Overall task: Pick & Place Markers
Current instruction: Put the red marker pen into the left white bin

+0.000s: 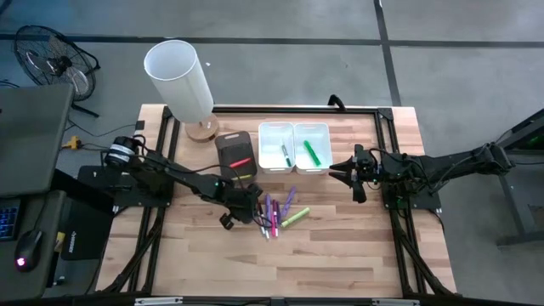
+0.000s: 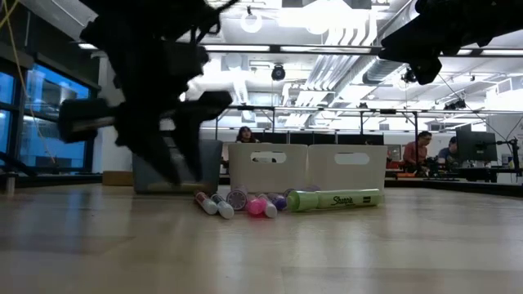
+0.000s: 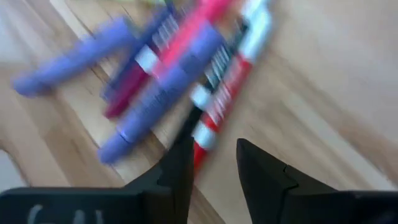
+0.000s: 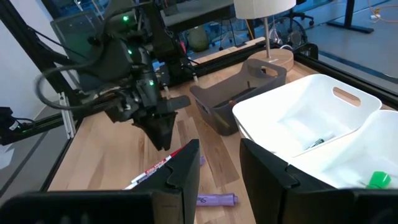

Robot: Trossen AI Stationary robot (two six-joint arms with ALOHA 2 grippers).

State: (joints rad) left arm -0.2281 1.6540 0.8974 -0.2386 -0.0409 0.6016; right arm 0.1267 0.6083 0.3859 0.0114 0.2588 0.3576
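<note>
The left end effector (image 1: 246, 206) is positioned low over the table (image 1: 340, 255), at the edge of the heap of markers (image 1: 279, 212). In the left wrist view its fingers (image 3: 180, 168) are seen a little apart, with nothing between them, just beside the red-and-white marker (image 3: 227, 93). This marker is judged to be the one aimed at.

For a good grasp, one marker should be singled out. The fingers should be set across its barrel, not along it, so that the purple neighbours (image 3: 161, 93) are not caught as well. The descent should be slow, because the markers lie touching each other and roll easily.

The right end effector (image 1: 350, 172) is held above the table beside the white bins (image 1: 293, 127); its fingers (image 4: 180, 171) stand slightly apart and empty.
</note>
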